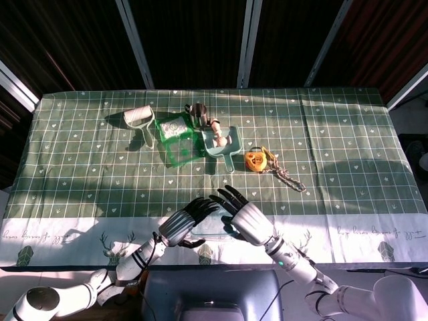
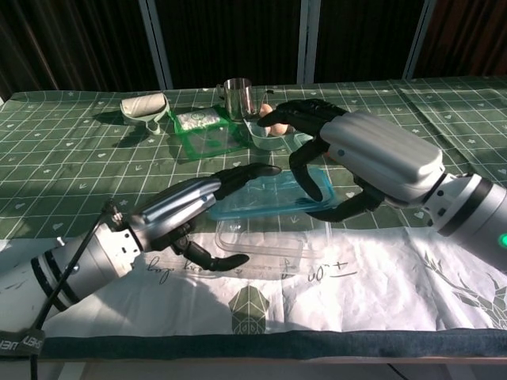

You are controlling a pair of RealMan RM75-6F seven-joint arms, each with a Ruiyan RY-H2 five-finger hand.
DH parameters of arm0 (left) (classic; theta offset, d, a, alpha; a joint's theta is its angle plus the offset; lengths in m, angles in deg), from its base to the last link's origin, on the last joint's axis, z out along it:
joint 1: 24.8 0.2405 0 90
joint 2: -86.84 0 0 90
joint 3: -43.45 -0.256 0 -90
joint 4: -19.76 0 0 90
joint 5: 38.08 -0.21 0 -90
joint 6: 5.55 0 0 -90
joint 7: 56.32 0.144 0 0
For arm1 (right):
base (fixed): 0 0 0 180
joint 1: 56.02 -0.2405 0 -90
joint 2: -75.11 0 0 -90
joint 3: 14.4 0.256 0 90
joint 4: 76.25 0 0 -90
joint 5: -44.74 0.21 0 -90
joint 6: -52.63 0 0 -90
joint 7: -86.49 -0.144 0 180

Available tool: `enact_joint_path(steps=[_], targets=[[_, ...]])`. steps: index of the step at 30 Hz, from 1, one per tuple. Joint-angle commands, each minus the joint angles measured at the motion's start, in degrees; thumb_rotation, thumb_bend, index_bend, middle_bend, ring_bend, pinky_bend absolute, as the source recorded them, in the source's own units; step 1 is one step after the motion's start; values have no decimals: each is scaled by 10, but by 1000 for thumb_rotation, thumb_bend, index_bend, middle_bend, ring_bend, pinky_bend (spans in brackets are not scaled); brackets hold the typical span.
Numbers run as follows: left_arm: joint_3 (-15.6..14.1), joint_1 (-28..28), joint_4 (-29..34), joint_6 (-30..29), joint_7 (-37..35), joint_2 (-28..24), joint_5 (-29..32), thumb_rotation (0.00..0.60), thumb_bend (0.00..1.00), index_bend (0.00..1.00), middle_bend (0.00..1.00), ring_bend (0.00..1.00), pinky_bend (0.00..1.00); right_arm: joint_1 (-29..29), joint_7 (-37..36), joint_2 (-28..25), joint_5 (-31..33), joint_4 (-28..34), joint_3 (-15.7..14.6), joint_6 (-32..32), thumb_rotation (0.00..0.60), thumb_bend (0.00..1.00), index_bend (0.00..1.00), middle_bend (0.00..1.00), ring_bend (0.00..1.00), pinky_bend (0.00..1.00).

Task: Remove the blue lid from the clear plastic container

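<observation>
Separation looks all but done: the blue lid (image 2: 273, 199) hangs in the air, tilted, pinched by the right robot hand (image 2: 348, 162) with its upper fingers curled over the far edge and its thumb underneath. Directly below that hand, the clear plastic container (image 2: 261, 237) sits on the white strip of the bench (image 2: 380, 277), and I can see a gap between its rim and the lid on the side toward me. The left robot hand (image 2: 194, 210) lies just beside the container's left end, its upper fingers (image 2: 245, 172) stretched out flat over the far left corner of the lid and its thumb low by the container wall; whether it actually presses on the lid or the container, I cannot tell, though it grips nothing that I can make out.

From the head view the two robot hands (image 1: 180, 226) (image 1: 242, 217) crowd over the spot and hide most of it.

What remains, I reckon, is carrying the lid well clear and setting it down somewhere on the bench.
</observation>
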Motion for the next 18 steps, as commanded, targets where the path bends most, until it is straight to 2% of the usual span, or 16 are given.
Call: enact_joint_path(steps=[1, 8, 13, 18], targets=[[3, 4, -1, -10, 10, -5, 1, 600, 258, 0, 0, 0, 0, -2, 14, -14, -4, 10, 5, 9, 600, 476, 856, 224, 49, 0], [0, 36, 9, -71, 80, -63, -6, 600, 259, 0, 0, 0, 0, 17, 53, -71, -4, -4, 6, 39, 600, 477, 856, 224, 49, 0], [-9, 71, 47, -87, 89, -129, 11, 600, 259, 0, 0, 0, 0, 46, 27, -95, 23, -65, -1, 47, 600, 476, 856, 224, 49, 0], [-16, 101, 50, -94, 85, -168, 25, 600, 262, 0, 0, 0, 0, 66, -18, -79, 42, -148, -14, 34, 600, 476, 832, 224, 49, 0]])
